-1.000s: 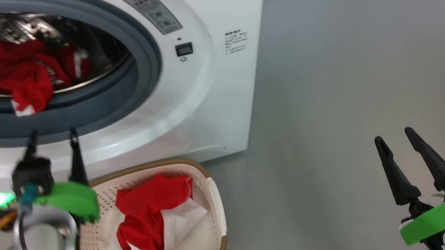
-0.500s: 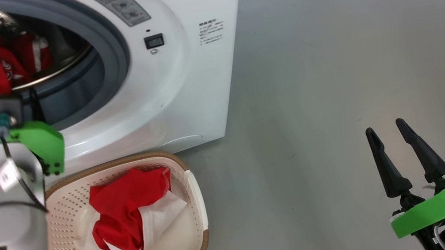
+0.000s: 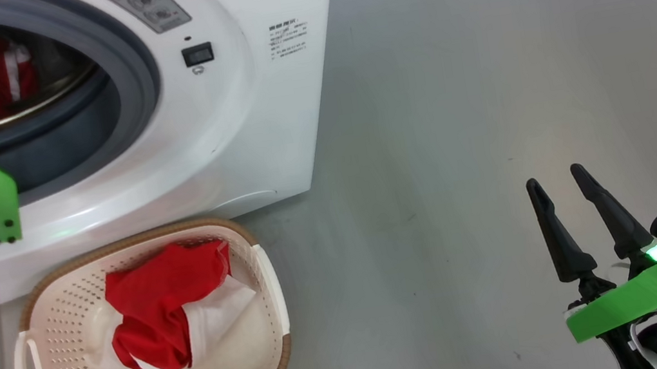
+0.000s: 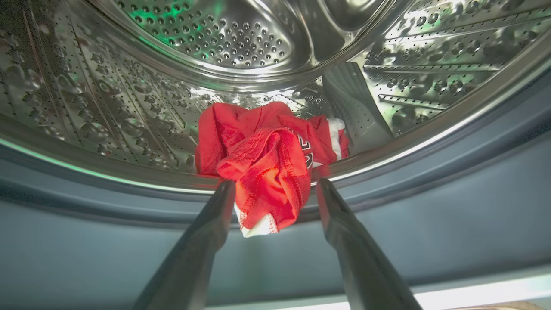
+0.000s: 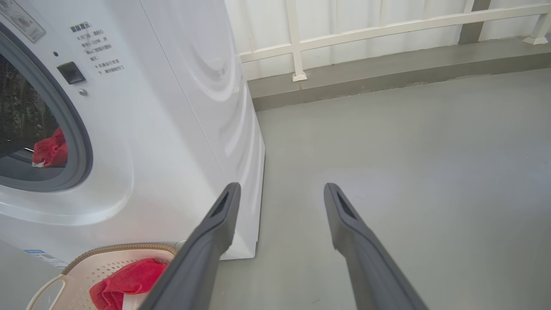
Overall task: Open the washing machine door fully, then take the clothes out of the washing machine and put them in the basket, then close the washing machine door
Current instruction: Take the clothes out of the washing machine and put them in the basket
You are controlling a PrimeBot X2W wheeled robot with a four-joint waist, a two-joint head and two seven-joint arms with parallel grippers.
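The left hand [image 4: 275, 184] is open, its two fingers spread wide. Between their tips hangs a fold of the clothes [image 4: 262, 159], bright red with a white hem, spilling over the lip of the drum [image 4: 224, 38] just ahead of the hand (whether a finger touches it I cannot confirm). I judge the fabric to be light, soft and limp. It will hardly slip, but it will stretch out and drag, and it may catch on the grey rubber ring [image 4: 430, 193] under the fingertips. The best hold is probably the thick bunched fold between the fingers, not the thin white edge. Deeper in, beyond this lump, how many pieces lie there is hidden. Below the hand and back toward the robot, the basket [image 3: 265, 285] stands on the floor with one red and white garment [image 3: 157, 301] in it, which covers part of its bottom. The right hand [image 3: 554, 177], far off to the side, is open and empty. How wide the door stands cannot be judged.
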